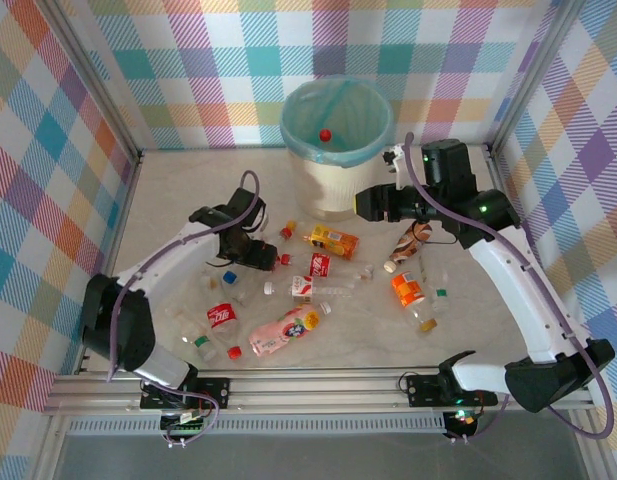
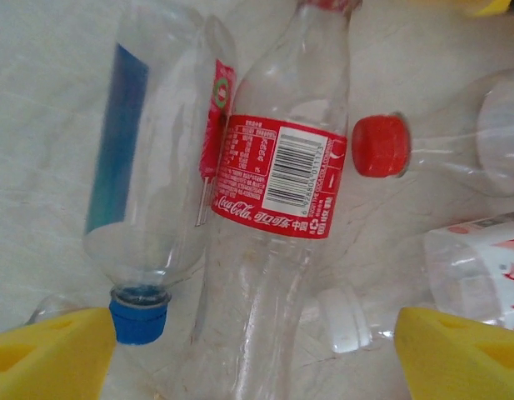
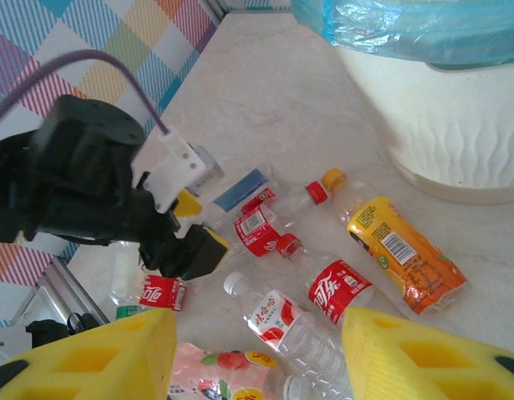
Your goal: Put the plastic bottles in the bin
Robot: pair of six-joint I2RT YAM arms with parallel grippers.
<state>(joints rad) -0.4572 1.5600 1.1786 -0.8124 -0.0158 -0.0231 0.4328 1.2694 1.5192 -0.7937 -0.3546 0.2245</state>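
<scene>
Plastic bottles lie scattered on the table in front of the bin (image 1: 333,165), a cream round basket with a teal liner (image 3: 406,29). My left gripper (image 1: 256,252) is above them, open. Its yellow fingers (image 2: 48,354) hover over a clear red-labelled cola bottle (image 2: 277,179) without touching it. A blue-capped bottle (image 2: 148,183) lies just left of that one. My right gripper (image 1: 371,203) hovers open and empty beside the bin's front right. Below its gap (image 3: 257,333) lie a white-capped bottle (image 3: 281,317) and another cola bottle (image 3: 336,287).
An orange juice bottle (image 1: 332,240), a pink bottle (image 1: 285,331), an orange-labelled bottle (image 1: 408,290) and a brown one (image 1: 406,245) lie mid-table. Something small and red (image 1: 326,134) sits inside the bin. Checked walls close in the table on three sides.
</scene>
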